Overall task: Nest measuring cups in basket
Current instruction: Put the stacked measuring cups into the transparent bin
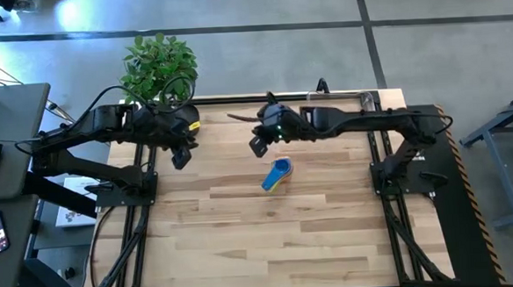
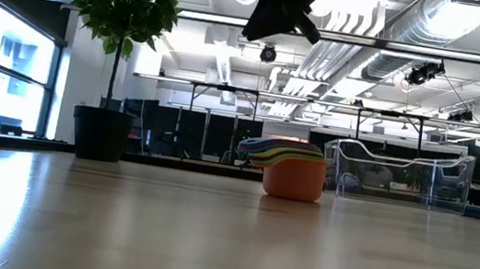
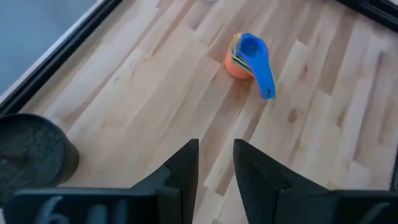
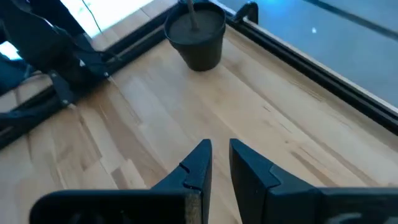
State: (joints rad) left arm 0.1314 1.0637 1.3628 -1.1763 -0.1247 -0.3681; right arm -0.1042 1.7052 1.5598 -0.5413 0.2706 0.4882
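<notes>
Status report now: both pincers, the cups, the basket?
Left pincer and right pincer empty, raised above table. Measuring cups nested mid-table, outside basket. Nothing in the way.

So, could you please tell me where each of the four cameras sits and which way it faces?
High view: overhead, facing down on the table; both arms show.
Low view: tabletop height, facing the stacked measuring cups and basket; a gripper hangs overhead.
Left wrist view: past the left gripper, toward the cups.
Right wrist view: past the right gripper, toward the plant pot.
Shared: high, low and left wrist views all show the cups.
</notes>
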